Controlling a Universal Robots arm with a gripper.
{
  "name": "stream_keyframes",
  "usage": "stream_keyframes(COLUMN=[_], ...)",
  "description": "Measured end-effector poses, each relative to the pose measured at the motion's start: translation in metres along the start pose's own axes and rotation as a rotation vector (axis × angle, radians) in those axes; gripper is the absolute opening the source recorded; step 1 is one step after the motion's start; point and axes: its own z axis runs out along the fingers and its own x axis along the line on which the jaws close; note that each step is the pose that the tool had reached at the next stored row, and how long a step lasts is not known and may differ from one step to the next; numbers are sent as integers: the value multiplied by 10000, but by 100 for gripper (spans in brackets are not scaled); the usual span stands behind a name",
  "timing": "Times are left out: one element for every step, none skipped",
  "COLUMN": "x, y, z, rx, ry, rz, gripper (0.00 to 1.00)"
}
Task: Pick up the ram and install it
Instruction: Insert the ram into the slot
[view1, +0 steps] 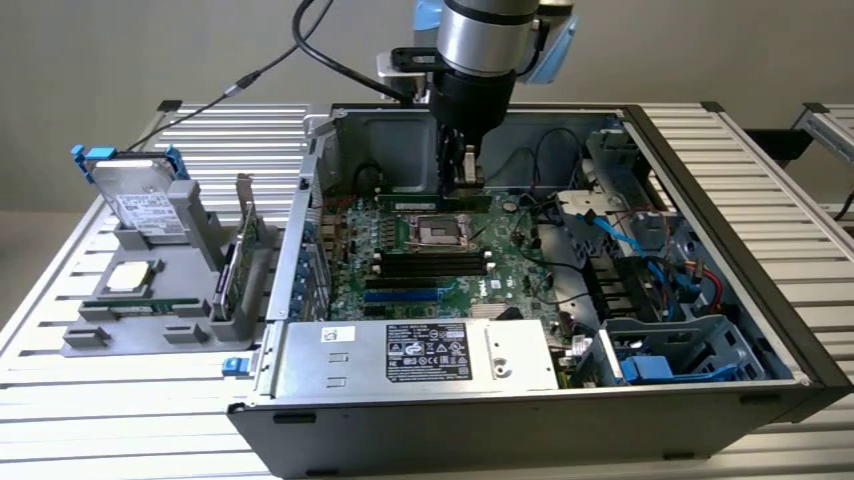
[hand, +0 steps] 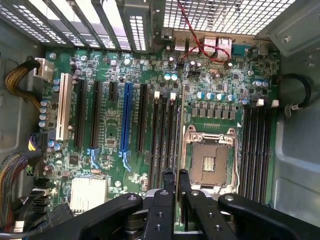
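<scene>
- One step looks done: the ram (view1: 424, 200) is up off the worktop (view1: 814, 450) and inside the case (view1: 741, 240), so the pick-up is behind it.
- Far left, a grey holder (view1: 187, 330) on the worktop carries a drive with blue handles (view1: 144, 205), a square silver processor chip (view1: 130, 277) and, at its right edge, an upright expansion card (view1: 238, 265).
- Centre, the open case holds the motherboard (view1: 514, 270), with a boxy power supply (view1: 414, 350) along its near side.
- Above the board, the gripper (view1: 461, 175) reaches straight down, jaws drawn almost together and pinching the ram on its long edge.
- The ram is held in the air over the slots on the near side of the empty processor socket (view1: 437, 228). By my reading it is lined up with a slot, but it is not yet pressed home, and the grip is not released.
- Nearer than the socket, four black memory slots (view1: 427, 265) stand empty.
- Right, a drive cage (view1: 667, 350) in the case's near corner holds blue cabling.
</scene>
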Motion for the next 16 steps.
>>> stream_keyframes(x=[0, 0, 0, 0, 0, 0, 0, 0, 1, 1, 2, 3, 5, 7, 8, 11], y=[0, 0, 0, 0, 0, -1, -2, -2, -3, -4, -5, -7, -9, -10, -11, -12], z=[0, 0, 0, 0, 0, 0, 7, 16, 24, 35, 48, 66, 84, 102, 121, 139], rx=[-3, -7, -7, -7, -6, -6, 7, 38, 72, 100, 125, 136, 139, 140, 141, 141], ry=[1, 0, 0, 0, 0, 0, -4, -2, 4, 6, 7, 9, 8, 7, 7, 9], rz=[0, 0, 0, 1, 1, 0, -1, -1, -2, -3, -3, -5, -6, -5, -4, -3], gripper=[14, 14, 14, 14, 14, 14, 14, 14, 14, 14, 14, 14, 14, 14, 14, 14])
